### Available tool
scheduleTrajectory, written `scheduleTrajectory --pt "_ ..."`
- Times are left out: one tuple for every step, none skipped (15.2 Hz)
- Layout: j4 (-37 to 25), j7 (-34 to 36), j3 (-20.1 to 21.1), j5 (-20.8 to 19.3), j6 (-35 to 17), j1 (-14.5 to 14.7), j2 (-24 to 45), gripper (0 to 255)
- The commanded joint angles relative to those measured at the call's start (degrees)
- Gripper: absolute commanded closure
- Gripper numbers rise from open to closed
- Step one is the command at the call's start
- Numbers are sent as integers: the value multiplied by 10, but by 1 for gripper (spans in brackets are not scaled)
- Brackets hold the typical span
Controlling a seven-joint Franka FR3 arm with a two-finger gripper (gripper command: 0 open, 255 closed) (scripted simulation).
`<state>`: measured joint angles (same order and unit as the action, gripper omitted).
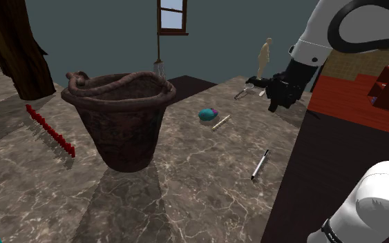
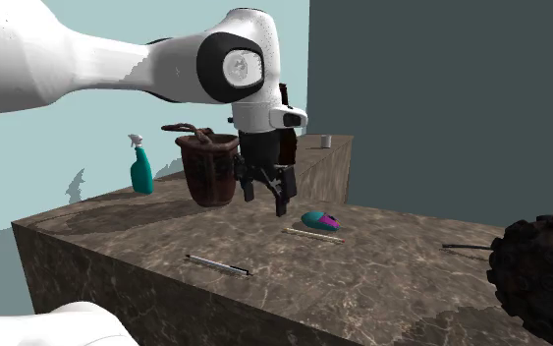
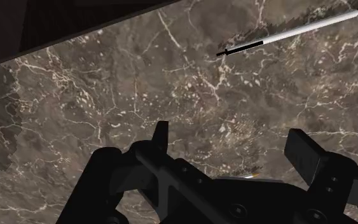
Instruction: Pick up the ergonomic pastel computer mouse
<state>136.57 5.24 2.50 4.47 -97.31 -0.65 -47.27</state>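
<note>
– Gripper [image 1: 276, 96] [image 2: 264, 192] [image 3: 231, 140] state?
– Hanging over the marble counter [image 1: 186, 179], fingers standing apart, holding nothing.
– Mouse [image 1: 208, 114] [image 2: 318, 219]?
– Teal and purple, lying on the counter between the basket [image 1: 120, 117] and the gripper, apart from both. Thin stick [image 1: 220, 123] is lying just beside it; pen [image 1: 260, 165] is lying nearer the shoulder view's right edge.
</note>
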Motion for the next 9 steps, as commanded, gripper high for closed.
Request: scheduleTrajectory --pt "0 0 0 0 0 0 0 0" --pt "-1 36 17 8 -14 -6 12 0" --pt "-3 71 35 16 -27 -13 26 0" --pt "-7 106 52 23 -40 -20 41 0" --pt "-12 141 69 29 -53 -28 57 0" --pt "-19 177 85 34 -66 -36 74 0" --pt "-27 212 102 37 -78 -44 93 0" --pt "-36 247 118 39 -90 -53 112 0" --pt "-46 283 133 40 -101 -62 132 0"
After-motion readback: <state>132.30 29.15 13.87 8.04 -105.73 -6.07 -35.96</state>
